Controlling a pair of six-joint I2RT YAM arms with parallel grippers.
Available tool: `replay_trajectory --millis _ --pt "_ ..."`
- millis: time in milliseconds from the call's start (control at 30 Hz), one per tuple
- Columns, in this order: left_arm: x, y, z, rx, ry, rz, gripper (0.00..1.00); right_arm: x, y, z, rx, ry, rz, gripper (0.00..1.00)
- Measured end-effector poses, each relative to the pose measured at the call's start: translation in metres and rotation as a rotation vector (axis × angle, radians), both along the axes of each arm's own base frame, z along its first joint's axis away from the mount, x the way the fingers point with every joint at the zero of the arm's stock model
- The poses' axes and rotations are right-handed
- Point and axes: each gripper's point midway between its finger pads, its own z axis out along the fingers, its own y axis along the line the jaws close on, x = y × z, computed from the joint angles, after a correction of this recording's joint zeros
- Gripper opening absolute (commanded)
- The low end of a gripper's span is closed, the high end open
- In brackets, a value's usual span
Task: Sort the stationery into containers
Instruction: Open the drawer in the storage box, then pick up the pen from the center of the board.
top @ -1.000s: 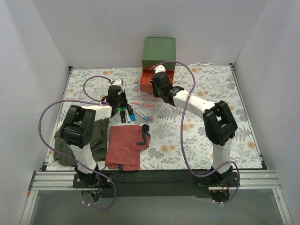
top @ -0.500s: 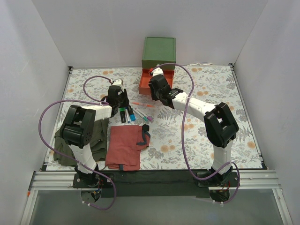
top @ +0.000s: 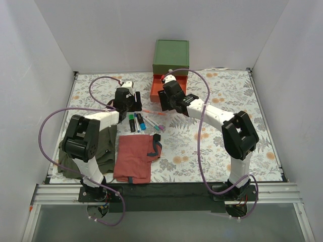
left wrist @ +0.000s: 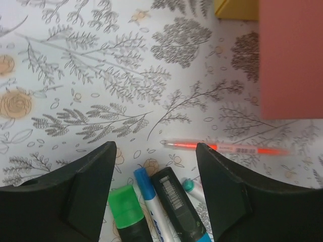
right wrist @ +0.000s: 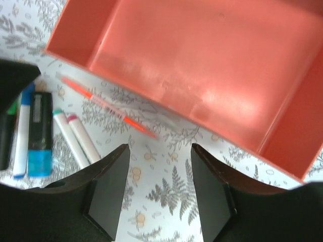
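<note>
The stationery lies in a cluster on the floral mat: a green-capped black marker (left wrist: 126,209), a blue pen (left wrist: 148,191), a black marker with a blue end (left wrist: 176,201) and a teal-tipped pen (left wrist: 190,185). An orange pen (left wrist: 227,147) lies just beyond them. My left gripper (left wrist: 156,151) hangs open over the caps, holding nothing. The red-orange drawer (right wrist: 202,65) stands pulled out of the green chest (top: 171,54) and looks empty. My right gripper (right wrist: 160,151) is open over bare mat just in front of it, near the orange pen (right wrist: 108,106).
A folded red cloth (top: 135,157) and an olive cloth (top: 103,151) lie near the left arm's base. White walls close in three sides. A yellow corner (left wrist: 237,7) shows past the drawer in the left wrist view. Pink- and teal-tipped pens (right wrist: 75,136) lie left of my right gripper.
Both grippers have opened. The left one rose a little and stayed over the markers. The right one shifted slightly and stayed by the drawer front.
</note>
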Motion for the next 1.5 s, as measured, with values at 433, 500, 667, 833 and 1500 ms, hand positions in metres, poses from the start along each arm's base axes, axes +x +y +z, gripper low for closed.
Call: replay_trajectory --millis 433,500,667,833,1500 --pt "0.022 0.002 0.082 0.099 -0.285 -0.548 0.7 -0.045 -0.07 0.075 0.003 0.031 0.115 0.69" --pt "0.028 -0.003 0.091 0.105 -0.319 -0.67 0.66 -0.053 -0.087 0.081 -0.014 0.023 0.165 0.69" --pt "0.037 -0.013 0.082 0.083 -0.348 -0.903 0.42 -0.063 -0.125 0.087 -0.027 0.045 0.322 0.7" --pt "0.032 -0.019 0.046 0.033 -0.28 -1.053 0.74 -0.067 -0.157 0.083 -0.036 0.048 0.367 0.72" --pt "0.002 -0.041 -0.005 0.109 -0.274 -1.298 0.47 -0.082 -0.194 0.057 -0.08 0.098 0.335 0.71"
